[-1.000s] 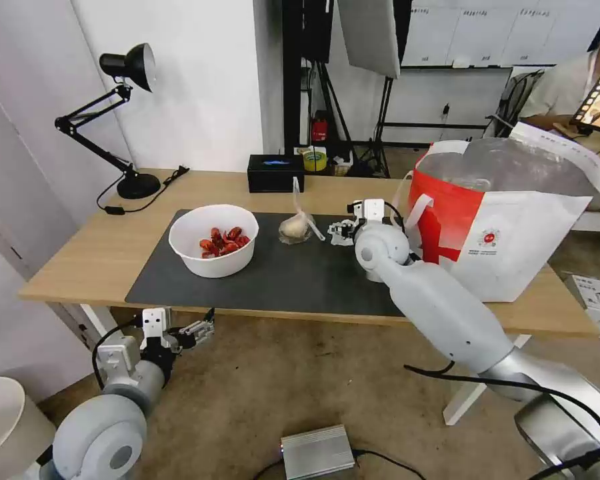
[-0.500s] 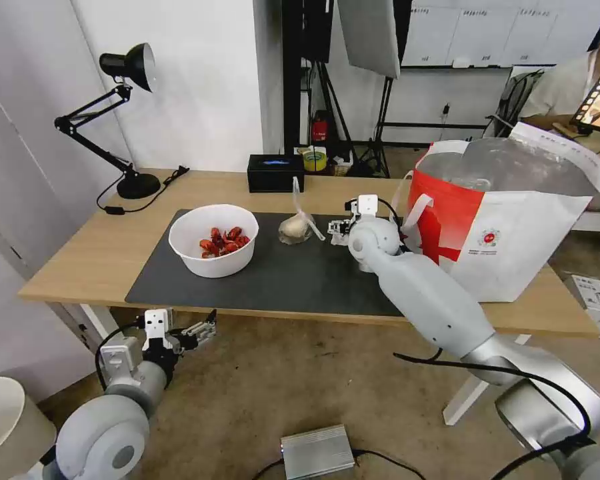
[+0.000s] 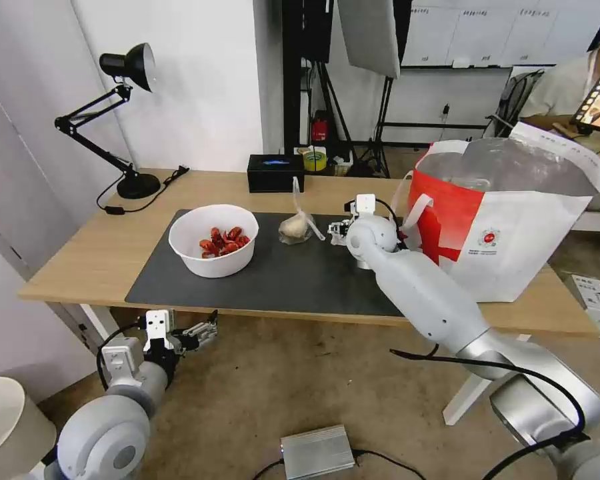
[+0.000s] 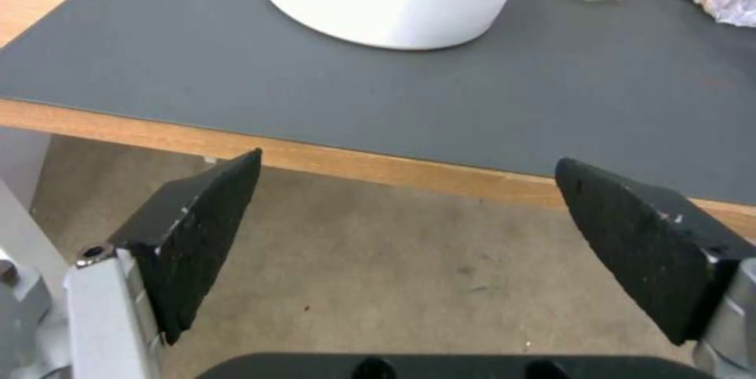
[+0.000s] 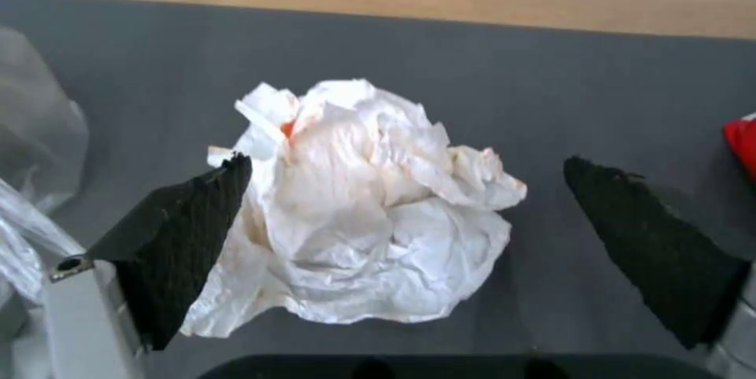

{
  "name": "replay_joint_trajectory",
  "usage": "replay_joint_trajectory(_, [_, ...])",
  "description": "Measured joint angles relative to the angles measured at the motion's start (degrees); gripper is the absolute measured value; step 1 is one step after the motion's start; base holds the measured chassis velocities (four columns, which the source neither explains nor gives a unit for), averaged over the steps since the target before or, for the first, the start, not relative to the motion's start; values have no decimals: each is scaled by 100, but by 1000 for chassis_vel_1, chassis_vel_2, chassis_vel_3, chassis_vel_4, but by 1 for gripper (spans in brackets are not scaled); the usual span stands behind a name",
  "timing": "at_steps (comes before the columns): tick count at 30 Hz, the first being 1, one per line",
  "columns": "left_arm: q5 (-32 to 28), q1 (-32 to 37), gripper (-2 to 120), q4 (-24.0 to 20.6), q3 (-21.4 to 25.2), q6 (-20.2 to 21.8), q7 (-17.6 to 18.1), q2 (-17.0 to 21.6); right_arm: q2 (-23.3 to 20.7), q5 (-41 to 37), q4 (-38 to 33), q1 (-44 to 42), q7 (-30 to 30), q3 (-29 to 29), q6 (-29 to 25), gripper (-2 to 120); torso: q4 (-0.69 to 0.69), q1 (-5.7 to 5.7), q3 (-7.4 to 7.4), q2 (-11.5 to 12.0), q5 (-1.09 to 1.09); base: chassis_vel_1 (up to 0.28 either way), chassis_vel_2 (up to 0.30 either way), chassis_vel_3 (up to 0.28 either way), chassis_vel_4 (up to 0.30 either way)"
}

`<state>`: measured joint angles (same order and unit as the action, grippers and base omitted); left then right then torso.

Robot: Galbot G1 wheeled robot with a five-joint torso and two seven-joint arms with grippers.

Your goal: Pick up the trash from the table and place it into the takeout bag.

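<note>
Right wrist view — tissue [image 5: 362,202] between pincer [image 5: 406,213] tips

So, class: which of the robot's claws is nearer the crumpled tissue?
Right. The right claw hangs open over the tissue on the mat, its fingers either side. The left claw is open below the table's front edge, far off.
</note>
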<state>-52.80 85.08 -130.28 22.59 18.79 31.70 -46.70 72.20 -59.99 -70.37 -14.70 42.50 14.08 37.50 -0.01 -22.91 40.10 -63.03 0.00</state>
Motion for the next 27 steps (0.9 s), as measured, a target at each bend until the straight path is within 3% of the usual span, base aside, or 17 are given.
replay_joint_trajectory(4, [9,20,100,-21,11,-1,0,-14,24,-39,48,-1,32,-13,2,100,0,0,0,0,0,0,0,0,0])
replay_joint_trajectory(8, [22,42,100,-36,18,-1,0,-34,40,-110,86,0,56,-27,3,92,0,0,0,0,0,0,0,0,0])
replay_joint_trajectory(11, [38,63,100,-46,21,-3,0,-57,49,-163,102,-18,99,-37,3,75,0,0,0,0,0,0,0,0,0])
replay_joint_trajectory(17, [41,66,100,-58,26,-7,0,-58,50,-229,103,-51,151,-47,3,58,0,0,0,0,0,0,0,0,0])
replay_joint_trajectory(26, [41,54,100,-62,27,-12,0,-47,64,-394,96,-86,267,-75,0,19,1,0,0,0,0,0,0,0,0])
replay_joint_trajectory(27, [41,54,100,-62,27,-12,0,-47,64,-394,96,-86,267,-75,0,19,1,0,0,0,0,0,0,0,0])
